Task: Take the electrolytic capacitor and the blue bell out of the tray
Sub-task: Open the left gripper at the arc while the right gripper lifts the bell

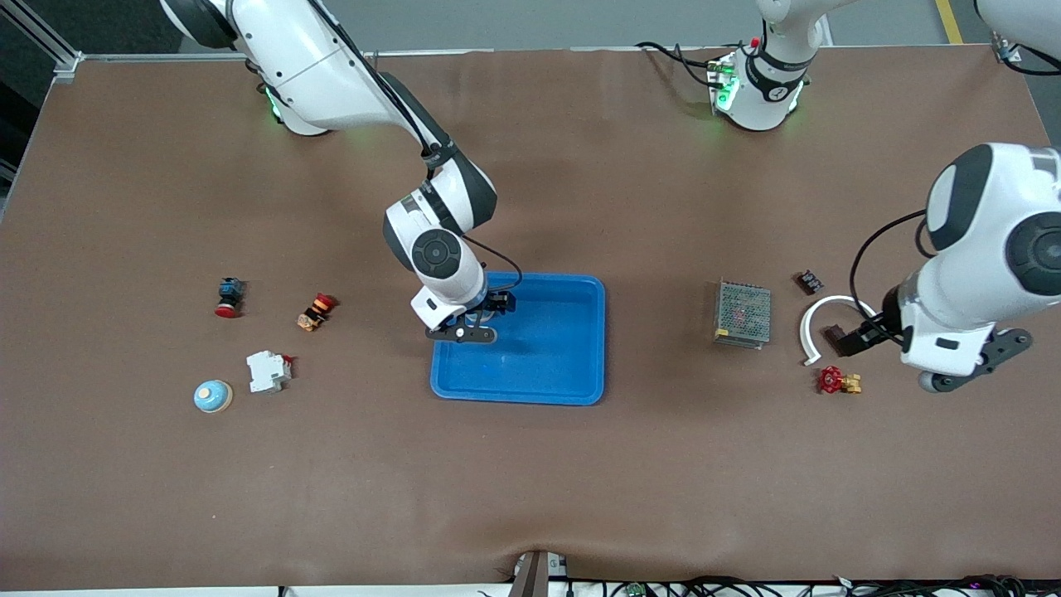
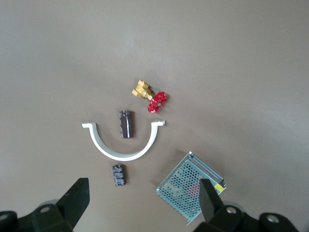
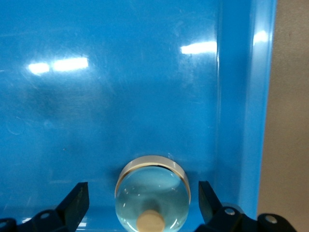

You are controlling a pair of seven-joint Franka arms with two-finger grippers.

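Bell (image 3: 152, 193) inside the blue tray (image 1: 547, 348), in the tray corner farther from the front camera and toward the right arm's end, close to the middle of the front frame. Round dome with knob upward, so no long axis to align with. Right gripper (image 1: 479, 318) directly over it, fingers spread wide, one at each side of the dome, seemingly not touching yet. By judgement, only a short descent and a closing needed. Tray wall just beside one finger, so little room there. Rest of the tray floor bare and glossy.

Left gripper (image 1: 850, 338) moving, also spread apart and holding nothing, above a white arc (image 2: 123, 145). One dark capacitor (image 2: 126, 123) inside the arc, a small black ridged block just outside it, both already on the brown tabletop (image 1: 530, 481), well apart from the tray.
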